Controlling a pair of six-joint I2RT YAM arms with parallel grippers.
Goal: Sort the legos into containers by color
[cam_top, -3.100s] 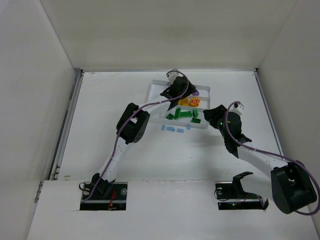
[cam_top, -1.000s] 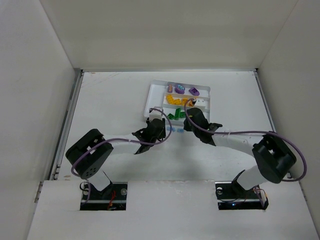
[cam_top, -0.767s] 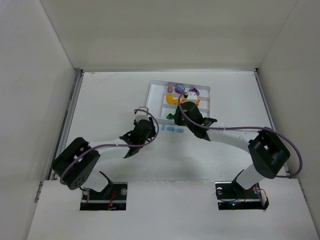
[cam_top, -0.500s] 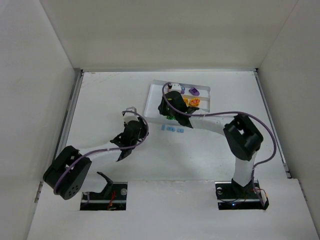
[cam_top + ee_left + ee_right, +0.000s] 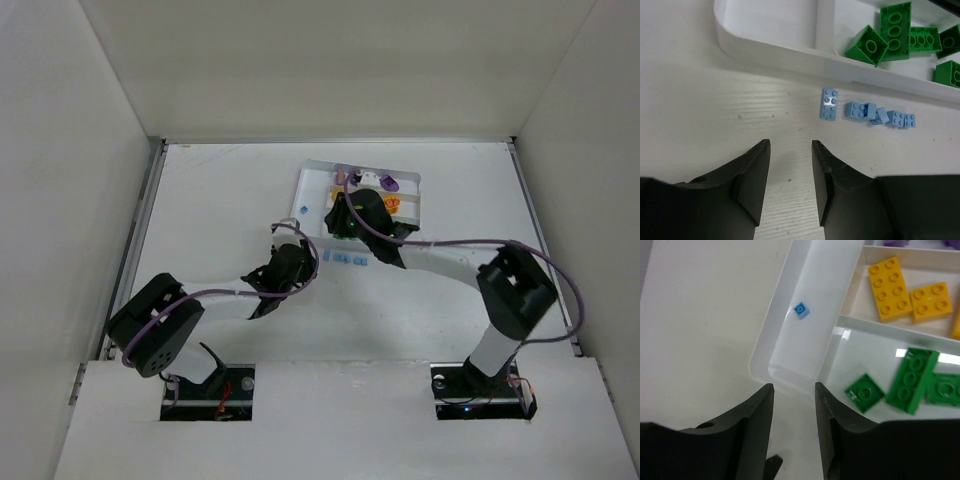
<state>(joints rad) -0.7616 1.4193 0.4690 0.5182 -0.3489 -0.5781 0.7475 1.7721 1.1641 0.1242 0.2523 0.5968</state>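
Pale blue legos lie on the bench; my left tool and right tool stand narrowly parted, empty.

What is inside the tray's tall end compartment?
One small blue brick, lying alone on the white floor of the compartment. Its far end is cut off in the right wrist view.

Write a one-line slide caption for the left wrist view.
Open left jaws face pale blue bricks lying outside the white tray of green bricks.
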